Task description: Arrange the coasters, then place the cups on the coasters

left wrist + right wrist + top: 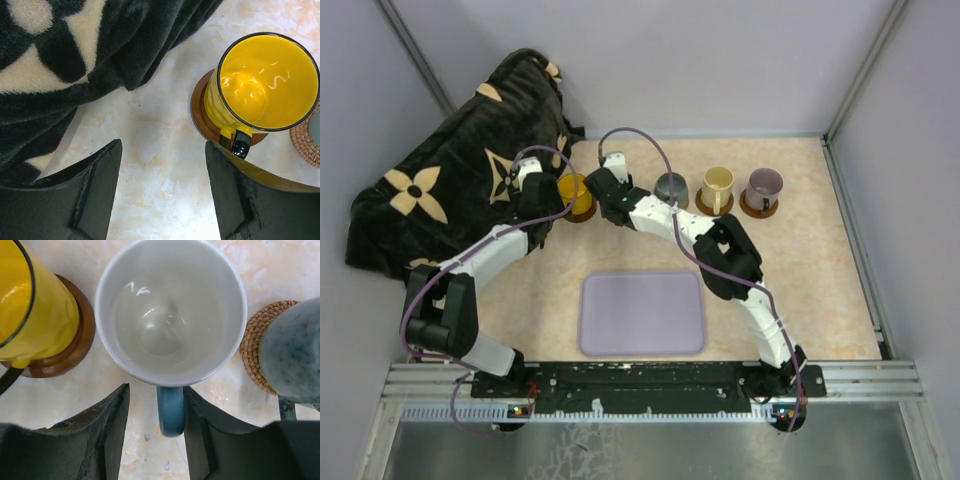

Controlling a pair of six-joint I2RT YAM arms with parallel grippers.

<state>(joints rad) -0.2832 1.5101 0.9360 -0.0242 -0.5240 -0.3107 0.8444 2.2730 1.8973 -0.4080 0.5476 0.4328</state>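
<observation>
A yellow cup (pixel 576 192) stands on a dark wooden coaster (pixel 200 111) by the blanket. My left gripper (pixel 162 150) hangs open over bare table just left of it, holding nothing. A cream cup (pixel 170 310) stands between the yellow cup (pixel 35 305) and a grey-green cup (pixel 295 355), which sits on a woven coaster (pixel 257 350). Its blue handle (pixel 171 410) lies between the fingers of my right gripper (pixel 156 390), which is open: the right finger touches the handle, the left stands apart. A woven coaster shows under the cream cup. A pale yellow cup (pixel 718 185) and a mauve cup (pixel 764 187) stand on coasters.
A black blanket with cream flower shapes (pixel 460 170) is heaped at the back left, close to the yellow cup. A lavender tray (pixel 642 312) lies near the front middle. Grey walls close in the table at the back and both sides.
</observation>
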